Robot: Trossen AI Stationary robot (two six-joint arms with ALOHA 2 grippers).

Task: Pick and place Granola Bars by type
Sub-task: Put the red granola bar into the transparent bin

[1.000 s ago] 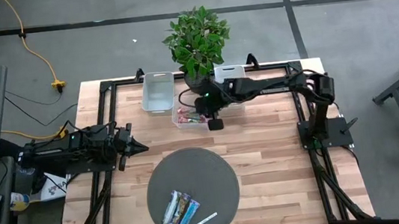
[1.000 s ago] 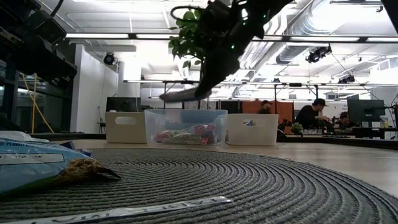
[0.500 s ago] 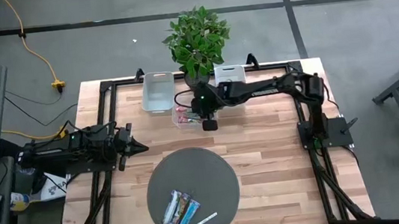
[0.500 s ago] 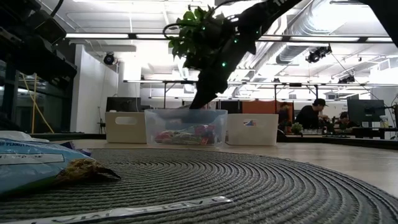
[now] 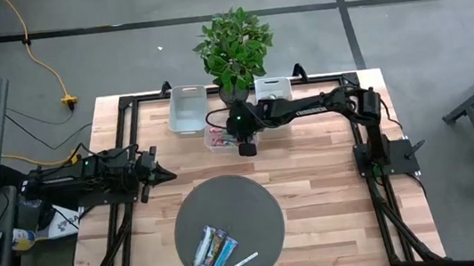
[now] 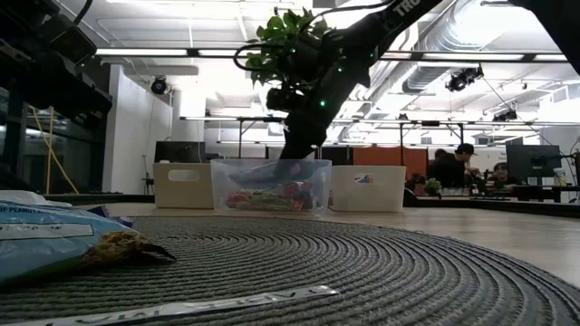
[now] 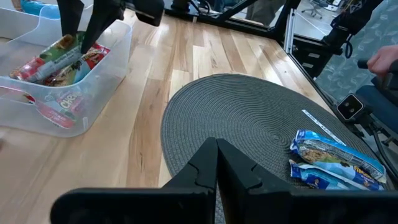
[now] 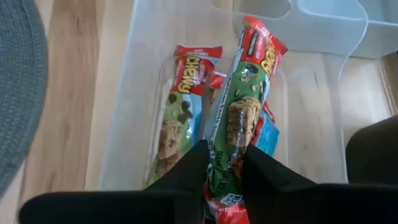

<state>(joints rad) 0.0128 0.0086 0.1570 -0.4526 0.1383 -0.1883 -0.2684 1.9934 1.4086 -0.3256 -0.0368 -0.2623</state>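
Observation:
A clear bin (image 5: 217, 139) at the table's far middle holds several granola bars (image 7: 59, 59) in red and green wrappers. My right gripper (image 8: 225, 165) reaches down into it, shut on a green-and-red granola bar (image 8: 239, 106). The round grey mat (image 5: 227, 201) near the front edge carries light blue granola bars (image 5: 214, 247) and a thin white strip label (image 5: 244, 260). My left gripper (image 7: 216, 152) waits shut over the table's left side, touching nothing. My right gripper pinches the green-and-red bar's near end (image 8: 227, 148) between its two fingers. The fingers slant down from the table's right side and lie along the bar. The bar's far end (image 8: 261, 46) lies over the other bars inside the bin.
Two white bins (image 5: 187, 110) (image 5: 272, 89) stand beside the clear one along the far edge, with a potted plant (image 5: 234, 48) behind them. Bare wood lies between the bins and the mat. People sit in the room beyond the table (image 6: 453, 167).
My right gripper has gone down, and a little toward the table's left edge, into the clear bin, rolling slightly. The bar it carries was above the bin's rim and is now inside the bin.

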